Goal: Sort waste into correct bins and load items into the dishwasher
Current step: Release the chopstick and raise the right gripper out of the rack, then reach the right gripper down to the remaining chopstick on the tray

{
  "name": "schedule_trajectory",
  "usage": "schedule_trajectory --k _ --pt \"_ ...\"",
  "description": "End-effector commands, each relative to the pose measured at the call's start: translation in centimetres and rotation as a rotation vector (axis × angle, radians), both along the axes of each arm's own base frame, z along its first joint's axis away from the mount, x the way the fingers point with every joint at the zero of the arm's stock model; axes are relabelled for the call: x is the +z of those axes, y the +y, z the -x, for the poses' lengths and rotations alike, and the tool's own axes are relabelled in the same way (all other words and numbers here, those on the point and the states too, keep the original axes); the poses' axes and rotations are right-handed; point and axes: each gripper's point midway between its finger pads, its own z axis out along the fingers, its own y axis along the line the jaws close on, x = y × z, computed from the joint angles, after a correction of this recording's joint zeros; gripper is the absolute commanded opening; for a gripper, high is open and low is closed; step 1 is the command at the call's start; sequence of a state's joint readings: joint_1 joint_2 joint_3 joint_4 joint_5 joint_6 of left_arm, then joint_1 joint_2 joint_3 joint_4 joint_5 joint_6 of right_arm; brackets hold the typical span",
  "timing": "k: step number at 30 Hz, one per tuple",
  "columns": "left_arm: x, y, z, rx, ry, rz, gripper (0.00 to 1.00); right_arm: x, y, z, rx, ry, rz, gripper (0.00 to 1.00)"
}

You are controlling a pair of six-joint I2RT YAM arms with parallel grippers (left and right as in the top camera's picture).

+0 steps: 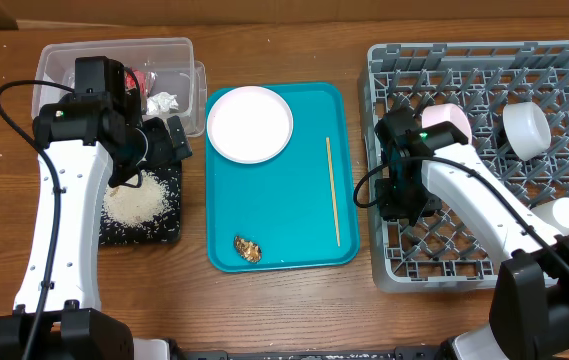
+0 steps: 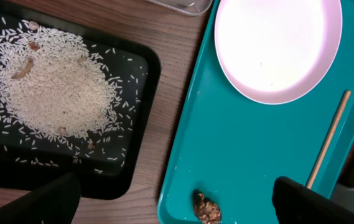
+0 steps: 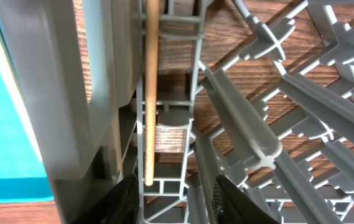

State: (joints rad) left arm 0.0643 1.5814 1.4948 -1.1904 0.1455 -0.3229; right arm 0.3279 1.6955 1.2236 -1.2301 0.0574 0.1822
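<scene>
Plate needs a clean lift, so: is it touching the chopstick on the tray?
Apart. Overhead shows bare tray between plate and chopstick.

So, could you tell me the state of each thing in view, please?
Clear tub: holds red wrapper and white tissue.
Black tray: carries the rice.
White plate: empty, on teal tray.
Food scrap: on teal tray, unsorted.
One chopstick: flat on teal tray.
Other chopstick: in the dish rack.
Pale bowl, white bowl, cup: in the dish rack.
Left fingers: open, empty.
Right fingers: open, near that chopstick's end.
</scene>
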Motion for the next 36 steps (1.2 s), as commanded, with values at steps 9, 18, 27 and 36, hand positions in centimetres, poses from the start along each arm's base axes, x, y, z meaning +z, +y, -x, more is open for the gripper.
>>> schedule_trajectory --k 9,18,27,36 --pt "1.1 -0.3 -0.1 -0.010 -0.029 -0.002 1.00 9.5 0.6 -4.4 -0.004 -0.261 -0.026 0.41" --pt "1.1 -0.3 -0.2 -0.009 -0.031 -0.001 1.00 14.3 10.8 -6.9 0.105 -0.361 -0.537 0.60" --pt "1.1 -0.3 -0.1 -0.009 -0.028 -0.001 1.00 5.6 13.7 -7.0 0.122 -0.229 -0.302 0.62" --pt "1.1 -0.3 -0.1 -0.009 -0.029 -0.001 1.00 -1.6 13.8 -6.4 0.070 -0.058 -0.208 0.62"
